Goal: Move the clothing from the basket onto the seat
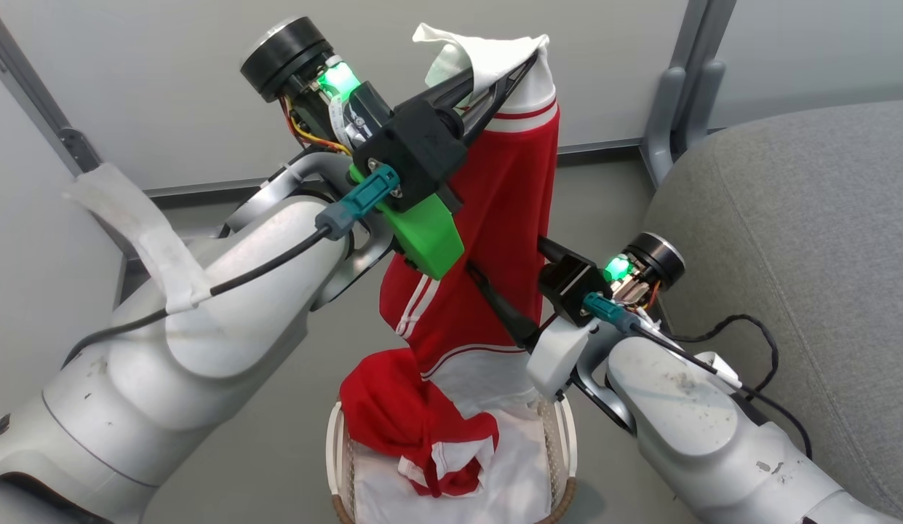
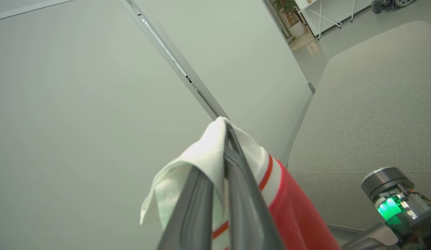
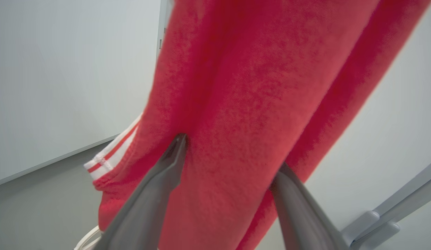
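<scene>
Over the basket (image 1: 339, 455): I am holding the hanging garment (image 1: 509, 182) up by its white end, and its tail is trailing down inside the basket's far rim.
Left gripper (image 1: 527, 62): it is pinching the white band at the top of the cloth, fingers pressed together on it, high above everything else.
Right gripper (image 1: 495, 269): it is straddling the red cloth about halfway down, fingers apart with the fabric between them, not squeezing it as far as I can judge.
Long axis: the garment is running nearly straight up and down, from my left fingertips to the basket.
Second garment (image 1: 418, 426): it is lying bunched on the liner (image 1: 516, 473) at the basket's left side, touching the tail of the first.
Seat (image 1: 786, 218): it is lying off to my right, its rounded edge near the basket, and my right arm is the nearer one.
Coming move: I am judging that the tail needs lifting clear of the rim before the whole length swings right, across the seat's edge.
Risk: the tail could be dragging the second garment along or tipping the basket.
</scene>
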`<state>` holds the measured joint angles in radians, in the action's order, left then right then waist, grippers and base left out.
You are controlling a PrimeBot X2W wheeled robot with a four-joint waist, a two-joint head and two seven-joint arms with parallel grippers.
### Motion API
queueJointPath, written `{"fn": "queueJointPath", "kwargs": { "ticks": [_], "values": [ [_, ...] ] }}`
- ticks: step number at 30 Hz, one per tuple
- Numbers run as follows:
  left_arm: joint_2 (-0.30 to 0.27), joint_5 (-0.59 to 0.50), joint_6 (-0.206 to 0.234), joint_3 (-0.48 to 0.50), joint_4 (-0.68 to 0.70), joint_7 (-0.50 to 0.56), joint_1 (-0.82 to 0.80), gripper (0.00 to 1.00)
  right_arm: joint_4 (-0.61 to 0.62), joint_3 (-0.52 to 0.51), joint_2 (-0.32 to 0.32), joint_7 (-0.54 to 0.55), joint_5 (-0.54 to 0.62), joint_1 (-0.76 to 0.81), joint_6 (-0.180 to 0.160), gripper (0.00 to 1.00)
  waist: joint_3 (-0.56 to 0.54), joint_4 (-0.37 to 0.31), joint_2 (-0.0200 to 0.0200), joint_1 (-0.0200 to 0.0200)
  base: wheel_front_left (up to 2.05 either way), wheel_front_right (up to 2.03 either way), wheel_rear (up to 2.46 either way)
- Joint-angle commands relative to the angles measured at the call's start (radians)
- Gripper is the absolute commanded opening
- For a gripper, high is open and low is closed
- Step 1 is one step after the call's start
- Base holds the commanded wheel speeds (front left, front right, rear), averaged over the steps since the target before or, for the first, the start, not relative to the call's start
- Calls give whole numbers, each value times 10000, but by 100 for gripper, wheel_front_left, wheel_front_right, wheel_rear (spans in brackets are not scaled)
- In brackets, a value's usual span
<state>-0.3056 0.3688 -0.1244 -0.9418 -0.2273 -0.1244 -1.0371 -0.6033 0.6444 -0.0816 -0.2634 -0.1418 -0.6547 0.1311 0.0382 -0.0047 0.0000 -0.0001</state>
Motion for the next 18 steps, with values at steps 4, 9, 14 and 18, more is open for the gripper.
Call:
{"fn": "queueJointPath", "kwargs": {
  "ticks": [4,9,14,18],
  "values": [
    [22,101,-22,-43,-12,-111,-194,0,-688,661,-32,-19,-562,-406,-8,30,-12,144,0,1,0,0,0],
    [-127,251,86,15,-139,-61,-23,0,-1008,868,48,-21,-896,-528,-8,0,-38,236,0,1,0,0,0],
    [-337,501,252,193,-372,-133,425,0,-734,773,-36,-21,-1030,-365,-10,0,-76,182,0,1,0,0,0],
    [-410,1093,411,526,-605,-469,1012,100,-374,536,-160,-21,-1188,-99,-10,0,-105,77,0,1,0,0,0]
  ]
}}
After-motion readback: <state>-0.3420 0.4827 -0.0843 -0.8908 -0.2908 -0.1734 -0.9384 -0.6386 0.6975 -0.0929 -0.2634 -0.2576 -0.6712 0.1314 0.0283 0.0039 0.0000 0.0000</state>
